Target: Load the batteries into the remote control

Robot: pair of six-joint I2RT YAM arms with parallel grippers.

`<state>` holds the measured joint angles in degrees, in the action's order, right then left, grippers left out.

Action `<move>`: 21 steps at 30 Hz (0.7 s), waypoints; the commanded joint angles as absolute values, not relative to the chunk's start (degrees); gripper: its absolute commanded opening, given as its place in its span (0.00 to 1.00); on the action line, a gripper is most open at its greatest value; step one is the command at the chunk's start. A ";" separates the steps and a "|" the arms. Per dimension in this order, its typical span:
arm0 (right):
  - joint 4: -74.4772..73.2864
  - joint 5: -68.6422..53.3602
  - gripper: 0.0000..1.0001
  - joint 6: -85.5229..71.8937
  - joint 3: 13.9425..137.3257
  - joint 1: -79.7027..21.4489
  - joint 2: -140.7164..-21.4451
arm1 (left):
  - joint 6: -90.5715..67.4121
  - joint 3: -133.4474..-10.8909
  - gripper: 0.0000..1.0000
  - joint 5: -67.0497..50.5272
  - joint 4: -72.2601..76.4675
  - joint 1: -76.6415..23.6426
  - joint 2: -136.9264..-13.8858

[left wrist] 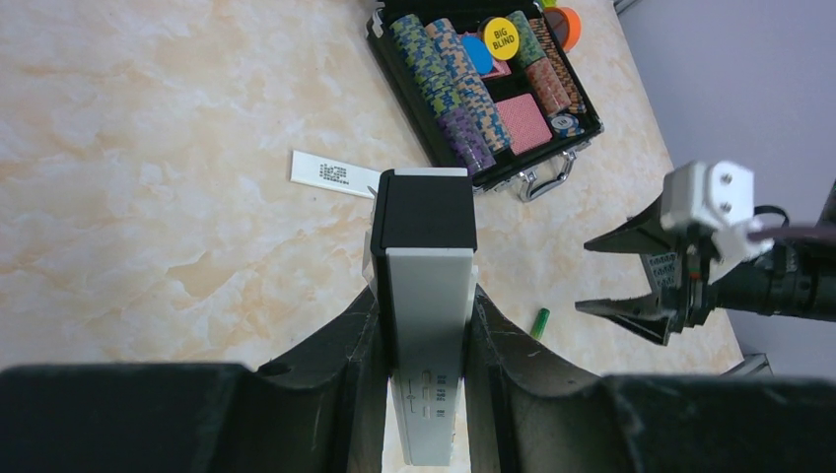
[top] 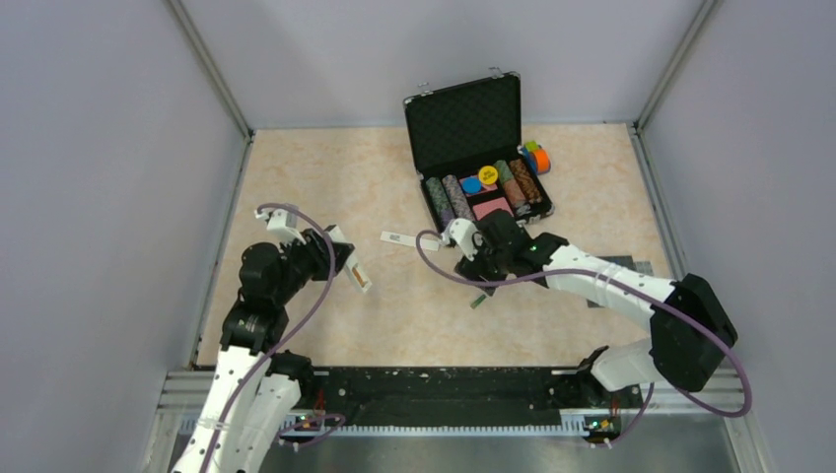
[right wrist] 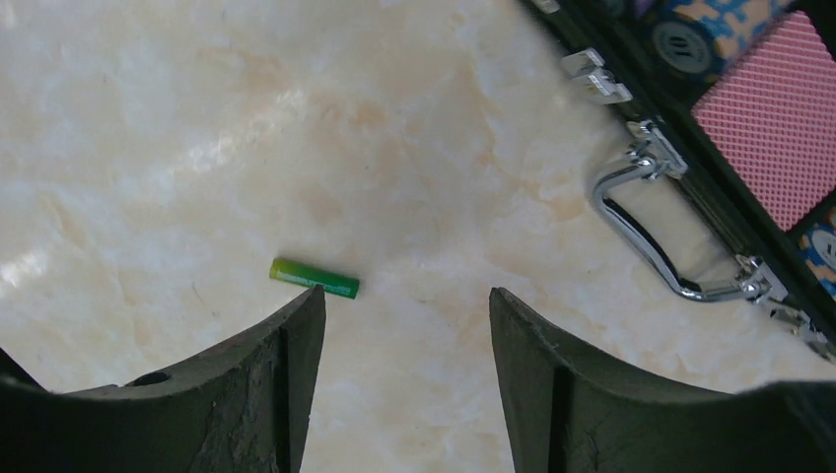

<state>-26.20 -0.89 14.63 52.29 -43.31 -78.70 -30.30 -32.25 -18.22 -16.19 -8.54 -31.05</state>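
Note:
My left gripper (top: 347,262) (left wrist: 426,301) is shut on the remote control (left wrist: 426,335), a white bar with a black end section, and holds it off the table at the left (top: 357,274). The green battery (top: 480,301) lies on the table; it also shows in the left wrist view (left wrist: 540,323) and the right wrist view (right wrist: 313,278). My right gripper (top: 481,268) (right wrist: 406,296) is open and empty just above the table, its left fingertip beside the green battery. It also shows open in the left wrist view (left wrist: 636,276). The brownish-red battery is in the remote control.
An open black case (top: 463,123) with poker chips and cards stands at the back, its metal handle (right wrist: 646,232) close to my right gripper. A thin white strip with a dark printed patch (top: 399,237) (left wrist: 333,173) lies between the arms. Coloured toy pieces (top: 537,158) sit at the right side of the case.

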 commanded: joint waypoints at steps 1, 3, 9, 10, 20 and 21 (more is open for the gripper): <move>-27.73 -8.31 0.61 36.86 50.32 -43.22 -79.59 | -30.16 -34.47 0.00 -18.88 -10.77 -8.53 -31.41; -28.07 -10.08 0.61 38.40 50.36 -43.24 -80.54 | -30.06 -34.51 0.00 -18.39 -10.58 -8.53 -31.64; -28.34 -14.56 0.61 44.34 48.94 -44.04 -83.24 | -29.18 -34.88 0.00 -16.32 -10.54 -8.53 -32.08; -28.56 -14.14 0.61 44.97 48.81 -44.18 -83.79 | -28.96 -35.11 0.00 -16.16 -10.61 -8.53 -32.34; -29.53 -12.02 0.61 49.05 46.85 -44.35 -86.23 | -28.56 -35.82 0.00 -15.46 -10.09 -8.45 -34.11; -29.50 -12.15 0.60 49.20 46.85 -44.30 -86.40 | -28.52 -35.76 0.00 -15.51 -10.04 -8.44 -34.29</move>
